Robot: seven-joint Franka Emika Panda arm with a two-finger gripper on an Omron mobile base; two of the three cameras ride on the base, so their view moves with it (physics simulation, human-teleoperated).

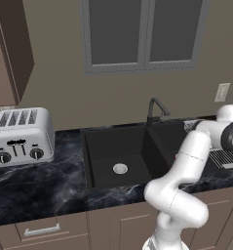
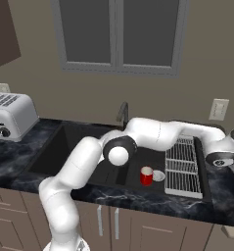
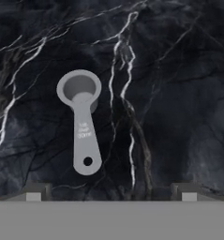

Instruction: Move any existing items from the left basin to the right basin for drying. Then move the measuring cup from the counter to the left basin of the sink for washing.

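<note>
In the hand view, the small grey measuring cup (image 3: 84, 126) lies flat on the black marble counter (image 3: 179, 93), its round bowl away from me and its handle pointing back toward my gripper (image 3: 111, 194). The gripper hovers open above it, fingertips spread wide and nothing between them; the cup sits left of the midline. The red mug (image 2: 146, 175) stands upright in the right basin (image 2: 155, 161), beside the silver drain. The left basin (image 1: 113, 146) holds nothing but its drain (image 1: 120, 168). My arm reaches across the sink to the far right.
A metal drying rack (image 2: 183, 166) lies in the right side of the right basin. The dark faucet (image 1: 154, 110) rises behind the sink. A silver toaster (image 1: 20, 136) stands on the counter at the far left. A wall outlet (image 2: 219, 109) is behind the rack.
</note>
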